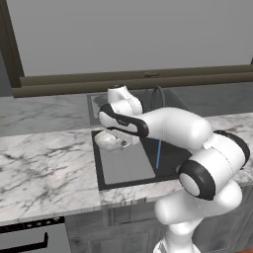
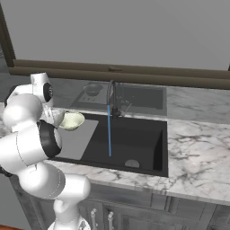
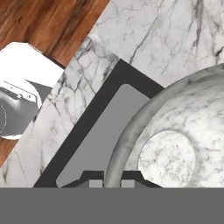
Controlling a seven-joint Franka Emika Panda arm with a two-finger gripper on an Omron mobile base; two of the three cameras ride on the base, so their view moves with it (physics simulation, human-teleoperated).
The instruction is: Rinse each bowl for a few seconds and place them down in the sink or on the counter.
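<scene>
A: Start close in. What do you have at the pincer (image 3: 108,178)?

B: In your hand view its two dark tips straddle the rim of the speckled bowl (image 3: 175,144), one tip on each side of the wall, so it is clamped on that bowl. You see the bowl's inside, with a paler round base.

A: And where is that bowl sitting?

B: From your left base view the bowl (image 1: 109,141) hangs under the hand above the left end of the sink (image 1: 168,165), over the flat grey panel (image 1: 126,165). In the right base view it looks whitish-grey; I cannot tell whether it touches the panel.

A: Farther on?

B: A thin blue stream (image 2: 109,130) falls from the dark arched tap (image 2: 112,92) into the black basin, well to the right of the bowl and apart from it. The veined white countertop (image 1: 47,163) wraps the sink on both sides.

A: Beyond that?

B: Behind the tap there is only a reflection of a bowl (image 2: 93,89) and the sink in the shiny backsplash, then the dark brown ledge (image 2: 134,76) under the plain wall.
</scene>
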